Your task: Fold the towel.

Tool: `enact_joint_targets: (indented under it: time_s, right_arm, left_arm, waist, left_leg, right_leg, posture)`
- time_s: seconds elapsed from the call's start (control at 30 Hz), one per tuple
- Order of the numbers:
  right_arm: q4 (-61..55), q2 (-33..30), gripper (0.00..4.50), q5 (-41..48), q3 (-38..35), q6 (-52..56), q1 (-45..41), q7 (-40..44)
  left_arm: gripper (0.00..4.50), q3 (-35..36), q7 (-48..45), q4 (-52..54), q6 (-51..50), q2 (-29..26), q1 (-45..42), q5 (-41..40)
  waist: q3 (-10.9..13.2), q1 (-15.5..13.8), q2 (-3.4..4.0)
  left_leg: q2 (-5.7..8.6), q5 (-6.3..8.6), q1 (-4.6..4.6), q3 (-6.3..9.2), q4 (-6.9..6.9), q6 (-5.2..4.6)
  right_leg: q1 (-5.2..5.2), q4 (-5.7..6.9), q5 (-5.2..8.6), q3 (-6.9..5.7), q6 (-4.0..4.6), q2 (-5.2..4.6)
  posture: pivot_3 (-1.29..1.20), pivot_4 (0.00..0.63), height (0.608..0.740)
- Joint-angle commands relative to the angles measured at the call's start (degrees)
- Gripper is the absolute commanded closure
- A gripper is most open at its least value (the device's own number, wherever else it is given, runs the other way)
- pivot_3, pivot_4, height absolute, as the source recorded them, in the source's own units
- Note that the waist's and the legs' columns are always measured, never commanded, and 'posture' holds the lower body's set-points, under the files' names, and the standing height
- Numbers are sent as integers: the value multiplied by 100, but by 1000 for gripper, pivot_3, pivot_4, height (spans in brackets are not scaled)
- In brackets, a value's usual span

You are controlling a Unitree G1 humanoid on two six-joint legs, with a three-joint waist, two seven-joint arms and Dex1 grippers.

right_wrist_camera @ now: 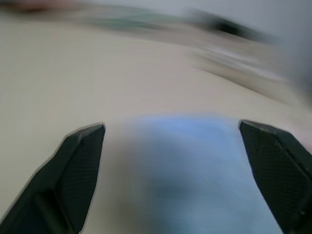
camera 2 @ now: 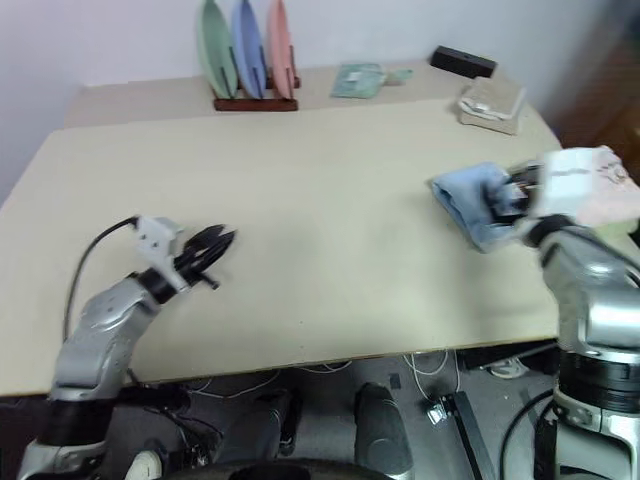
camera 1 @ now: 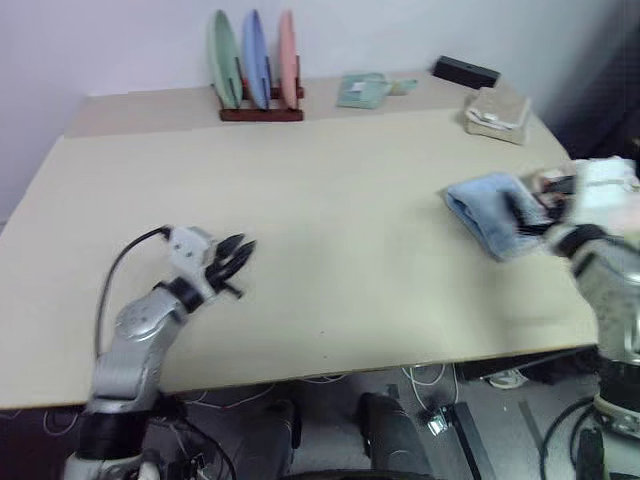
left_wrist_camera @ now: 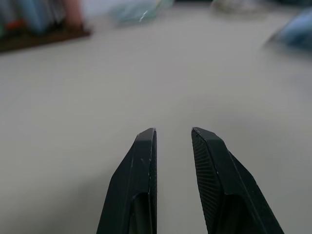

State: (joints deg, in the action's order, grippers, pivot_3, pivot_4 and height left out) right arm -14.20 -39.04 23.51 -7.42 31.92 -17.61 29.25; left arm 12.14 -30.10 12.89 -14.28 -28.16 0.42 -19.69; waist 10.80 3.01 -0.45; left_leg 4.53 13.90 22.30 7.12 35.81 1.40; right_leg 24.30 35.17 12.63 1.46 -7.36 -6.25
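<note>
In the left eye view, the left gripper (camera 1: 238, 262) hangs just over bare tabletop with its two black fingers drawn near each other, a narrow gap between the tips, and nothing in them. Ahead of those fingers the beige table (camera 1: 330, 250) lies open all the way across to the towel (camera 1: 487, 218), a light blue folded bundle well apart from them. The right gripper (camera 1: 522, 222) is at the towel's near edge (its fingers are smeared here, so contact cannot be judged). Beyond the towel sit a folded beige cloth (camera 1: 497, 113) and a black box (camera 1: 465, 71); a wooden rack with green, blue and pink plates (camera 1: 256, 75) and a small greenish cloth (camera 1: 363, 90) line the far edge.

In the left wrist view, one finger (left_wrist_camera: 139, 185) and its mate stand slightly apart over empty table, gripping nothing; the rack and the towel are blurs far beyond the tips.

In the right wrist view, the right fingers (right_wrist_camera: 78, 170) are spread wide, one on each side of the blue towel, which fills the space between them; whether they touch the cloth cannot be told.
</note>
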Motion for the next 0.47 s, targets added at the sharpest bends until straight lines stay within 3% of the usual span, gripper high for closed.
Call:
enact_joint_targets:
  time_s: [0.03,0.23,0.47]
  right_arm:
    - [260,41,52,-151,424,-584,-146,730]
    - [1009,200,52,-375,614,-987,-613,1020]
    - [1322,274,52,-626,614,-1158,-777,1081]
  left_arm:
    - [3409,289,125,384,188,13,266,17]
    - [3409,285,296,846,178,219,670,-7]
    - [3409,179,265,994,84,315,768,-60]
  waist:
    - [4,-103,2]
    - [6,-358,-7]
    - [6,-368,-8]
  left_leg:
    - [0,0,8,-1,4,0]
    - [42,0,22,-1,35,5]
    - [48,0,22,-2,29,5]
  right_leg:
    - [2,0,1,-8,3,4]
    - [-4,-7,-3,-3,4,-46]
    - [-3,-8,-8,-5,-8,-50]
  posture:
    - [0,150,740]
    - [0,150,740]
    - [0,150,740]
